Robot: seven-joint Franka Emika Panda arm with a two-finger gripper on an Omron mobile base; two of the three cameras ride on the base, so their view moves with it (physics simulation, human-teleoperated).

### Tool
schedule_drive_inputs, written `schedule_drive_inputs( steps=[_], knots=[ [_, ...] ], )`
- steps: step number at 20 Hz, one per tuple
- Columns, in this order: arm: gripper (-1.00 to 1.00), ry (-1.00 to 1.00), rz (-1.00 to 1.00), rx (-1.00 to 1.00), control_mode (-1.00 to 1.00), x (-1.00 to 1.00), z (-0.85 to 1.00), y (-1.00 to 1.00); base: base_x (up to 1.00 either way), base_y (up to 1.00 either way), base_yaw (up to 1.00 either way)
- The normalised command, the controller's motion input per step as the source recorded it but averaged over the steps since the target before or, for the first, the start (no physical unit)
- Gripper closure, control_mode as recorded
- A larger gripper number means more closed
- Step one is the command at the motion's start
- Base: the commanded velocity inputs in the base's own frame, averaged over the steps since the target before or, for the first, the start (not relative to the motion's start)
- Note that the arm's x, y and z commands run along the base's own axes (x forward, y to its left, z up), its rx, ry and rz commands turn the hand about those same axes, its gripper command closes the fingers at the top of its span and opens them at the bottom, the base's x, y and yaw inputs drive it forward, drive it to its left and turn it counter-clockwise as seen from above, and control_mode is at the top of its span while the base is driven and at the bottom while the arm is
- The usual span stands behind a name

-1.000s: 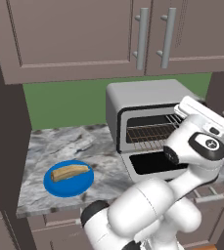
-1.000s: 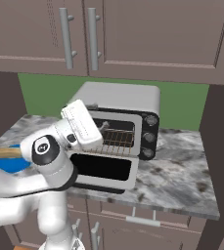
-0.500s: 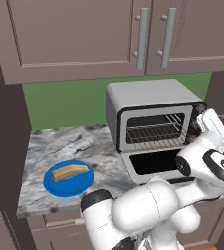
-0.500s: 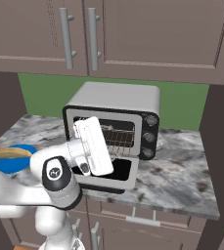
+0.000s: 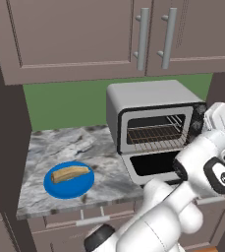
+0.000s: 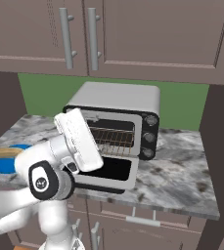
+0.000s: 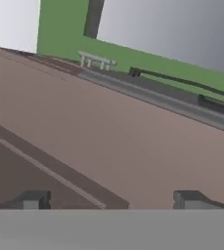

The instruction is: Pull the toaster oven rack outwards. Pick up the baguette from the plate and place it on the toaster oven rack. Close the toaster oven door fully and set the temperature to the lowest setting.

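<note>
The toaster oven (image 5: pixel 148 101) (image 6: pixel 114 100) stands on the counter with its door (image 5: pixel 155 165) (image 6: pixel 109 172) folded down flat. Its wire rack (image 5: pixel 154 133) (image 6: pixel 111 137) lies inside the cavity. Left of the oven, the baguette (image 5: pixel 70 173) (image 6: pixel 8 153) lies on the blue plate (image 5: pixel 55 189) (image 6: pixel 0 165). My white hand (image 5: pixel 221 129) (image 6: pixel 79 139) hovers in front of the oven's right side, tilted upward. In the hand view my gripper (image 7: pixel 111 200) is open with nothing between its fingertips (image 7: pixel 33 200), and it faces a brown cabinet front.
Dark knobs (image 6: pixel 149 136) (image 5: pixel 198 118) run down the oven's right panel. Brown wall cabinets (image 5: pixel 84 37) with bar handles (image 5: pixel 142 39) hang above. The marble counter (image 6: pixel 182 171) extends right of the oven. A dark wall panel (image 5: pixel 6 147) borders the counter on the left.
My arm has swung lower and to the right in the left base view, carrying the hand away from the oven's opening. The jaws stayed open.
</note>
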Motion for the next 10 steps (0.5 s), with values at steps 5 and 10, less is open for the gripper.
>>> schedule_drive_inputs(
  steps=[5,10],
  knots=[
    [-1.00,-0.41,-0.21,0.35,-1.00,-0.01,1.00,0.47,0.00,0.00,0.00],
    [-1.00,-0.49,-0.36,0.50,-1.00,-0.19,0.98,0.54,0.00,0.00,0.00]
  ],
)
